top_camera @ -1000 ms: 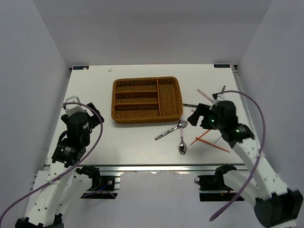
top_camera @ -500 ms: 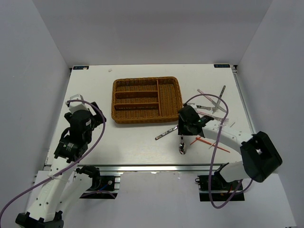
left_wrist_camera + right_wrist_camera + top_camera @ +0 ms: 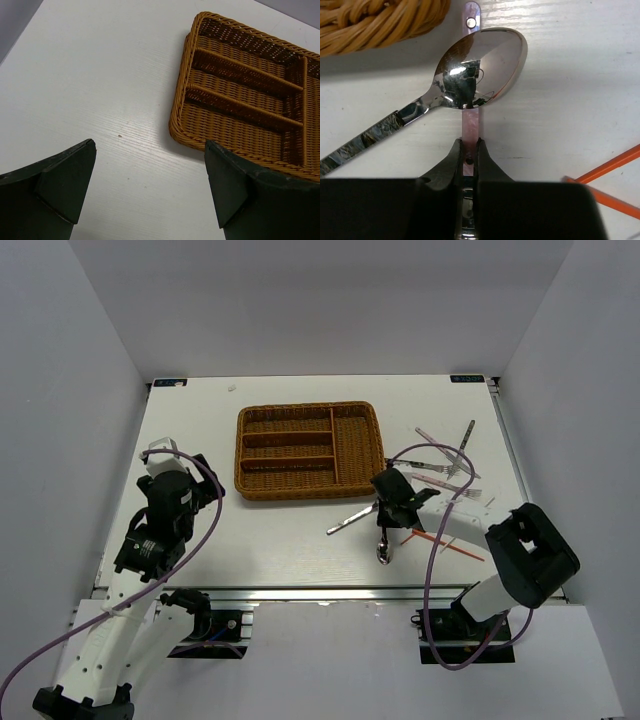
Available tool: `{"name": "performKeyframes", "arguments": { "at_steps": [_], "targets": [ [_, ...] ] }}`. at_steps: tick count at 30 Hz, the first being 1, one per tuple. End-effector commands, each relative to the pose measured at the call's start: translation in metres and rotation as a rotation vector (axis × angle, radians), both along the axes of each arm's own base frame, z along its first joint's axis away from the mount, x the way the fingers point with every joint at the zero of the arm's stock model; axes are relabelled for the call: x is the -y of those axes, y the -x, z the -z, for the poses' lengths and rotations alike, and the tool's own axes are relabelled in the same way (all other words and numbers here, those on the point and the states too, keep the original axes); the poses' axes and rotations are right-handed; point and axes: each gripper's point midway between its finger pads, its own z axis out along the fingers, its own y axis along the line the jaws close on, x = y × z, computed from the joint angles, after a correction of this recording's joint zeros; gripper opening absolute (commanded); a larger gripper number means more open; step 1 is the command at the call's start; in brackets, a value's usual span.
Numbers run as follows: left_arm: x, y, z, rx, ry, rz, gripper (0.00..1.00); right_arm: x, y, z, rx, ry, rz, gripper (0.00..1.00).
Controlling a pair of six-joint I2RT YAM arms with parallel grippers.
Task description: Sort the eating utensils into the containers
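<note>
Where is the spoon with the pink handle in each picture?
Top external: the pink-handled spoon lies right of centre toward the near edge, with its handle in the right gripper.
Left wrist: not in it.
Right wrist: middle of the picture; the pink handle runs from under the other spoon down into the right gripper.
Shared landmark: the wicker tray shows in all three views.
</note>
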Motion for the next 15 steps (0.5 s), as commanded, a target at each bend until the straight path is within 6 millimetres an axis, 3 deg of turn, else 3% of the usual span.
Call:
{"name": "performKeyframes", "arguments": {
  "at_steps": [1,3,8,15],
  "targets": [
    [0.0,-0.001,0.0,0.005,-0.001,0.006,0.98,0.021,0.008,0.011,-0.018,0.043,0.064,0.0],
    [0.0,-0.001,0.0,0.004,-0.002,0.005,0.98,0.033,0.009,0.006,-0.007,0.069,0.111,0.0],
    [0.001,-0.002,0.002,-0.004,-0.004,0.006,0.98,0.054,0.0,-0.033,0.072,0.062,0.171,0.0],
    [0.001,-0.003,0.003,-0.01,-0.006,0.008,0.98,0.092,-0.021,-0.062,0.129,0.175,0.229,0.0]
  ]
}}
